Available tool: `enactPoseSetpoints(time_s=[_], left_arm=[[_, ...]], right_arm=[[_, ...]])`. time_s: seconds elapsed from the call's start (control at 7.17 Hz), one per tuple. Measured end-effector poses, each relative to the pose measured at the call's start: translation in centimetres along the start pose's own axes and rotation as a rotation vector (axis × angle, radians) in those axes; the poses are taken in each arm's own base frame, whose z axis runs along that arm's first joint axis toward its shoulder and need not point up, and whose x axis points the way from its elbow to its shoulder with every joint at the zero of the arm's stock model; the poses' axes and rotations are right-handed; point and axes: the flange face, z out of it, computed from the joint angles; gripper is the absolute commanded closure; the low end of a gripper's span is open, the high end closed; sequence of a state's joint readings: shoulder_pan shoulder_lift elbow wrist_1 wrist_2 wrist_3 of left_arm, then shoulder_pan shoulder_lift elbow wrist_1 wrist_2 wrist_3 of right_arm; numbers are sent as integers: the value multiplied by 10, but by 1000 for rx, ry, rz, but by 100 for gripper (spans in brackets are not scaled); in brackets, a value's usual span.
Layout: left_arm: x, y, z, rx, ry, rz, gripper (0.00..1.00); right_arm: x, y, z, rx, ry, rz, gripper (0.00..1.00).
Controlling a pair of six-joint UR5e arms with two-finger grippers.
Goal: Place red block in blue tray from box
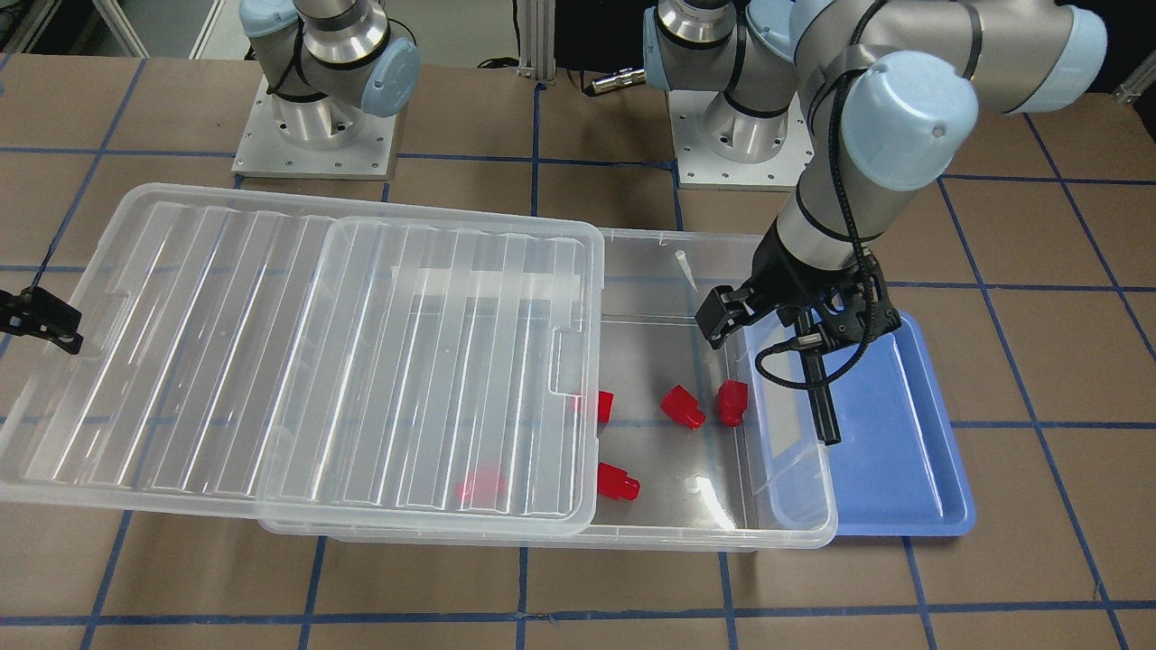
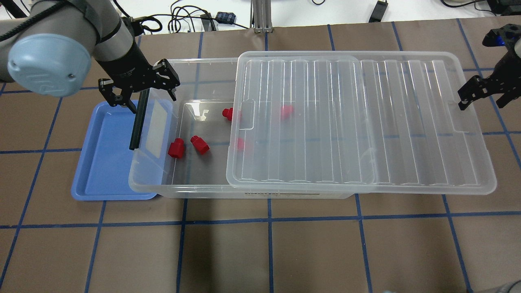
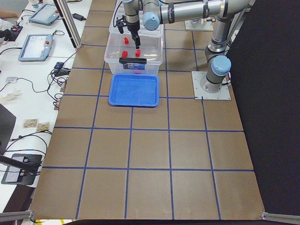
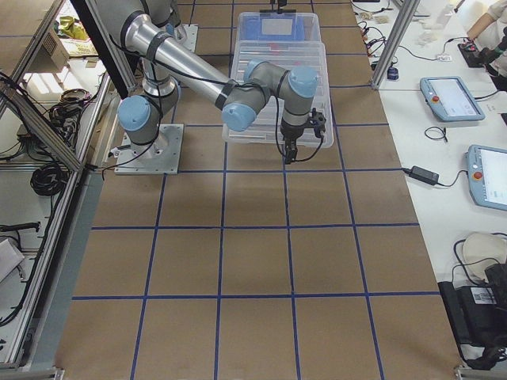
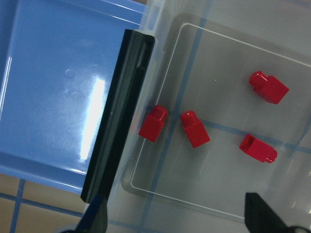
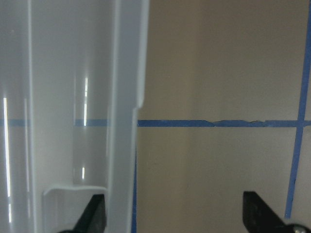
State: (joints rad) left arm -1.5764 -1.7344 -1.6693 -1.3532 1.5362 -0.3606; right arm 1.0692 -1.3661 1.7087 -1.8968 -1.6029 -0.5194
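The clear box (image 2: pixel 195 190) has its ribbed lid (image 2: pixel 358 122) slid aside, so its left end is uncovered. Three red blocks (image 2: pixel 176 147) (image 2: pixel 200 144) (image 2: pixel 228 114) lie in the uncovered part and two more (image 2: pixel 286 112) show through the lid. The blue tray (image 2: pixel 101 162) lies against the box's left end, empty. My left gripper (image 2: pixel 138 87) is open and empty above that end, over the black latch (image 2: pixel 138 122). In the left wrist view the blocks (image 5: pixel 154 124) (image 5: pixel 195 128) lie below it. My right gripper (image 2: pixel 484 95) is open and empty at the lid's far right edge.
The lid overhangs the box far to the right and hangs above the table (image 2: pixel 260 252). Both arm bases (image 1: pixel 316 135) (image 1: pixel 731 135) stand behind the box in the front-facing view. The right wrist view shows the lid's edge (image 6: pixel 73 97) beside brown table with blue tape lines.
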Motion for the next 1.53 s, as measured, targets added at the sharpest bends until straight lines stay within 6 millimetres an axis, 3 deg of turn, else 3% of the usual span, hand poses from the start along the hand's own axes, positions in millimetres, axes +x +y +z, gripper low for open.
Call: enactPoseSetpoints(time_s=[0.14, 0.42, 1.25, 1.39, 1.53], left_arm=[[4, 5, 23, -2, 0, -16, 25], [7, 13, 56, -29, -12, -23, 30], [14, 16, 137, -66, 5, -40, 32], [15, 14, 145, -68, 12, -55, 32], [16, 12, 151, -73, 11, -71, 32]], right_arm=[[1, 0, -1, 2, 3, 0, 0], [1, 0, -5, 6, 9, 1, 0], [2, 3, -17, 18, 19, 1, 0], [1, 4, -27, 28, 25, 3, 0], [-1, 8, -50, 40, 31, 6, 0]])
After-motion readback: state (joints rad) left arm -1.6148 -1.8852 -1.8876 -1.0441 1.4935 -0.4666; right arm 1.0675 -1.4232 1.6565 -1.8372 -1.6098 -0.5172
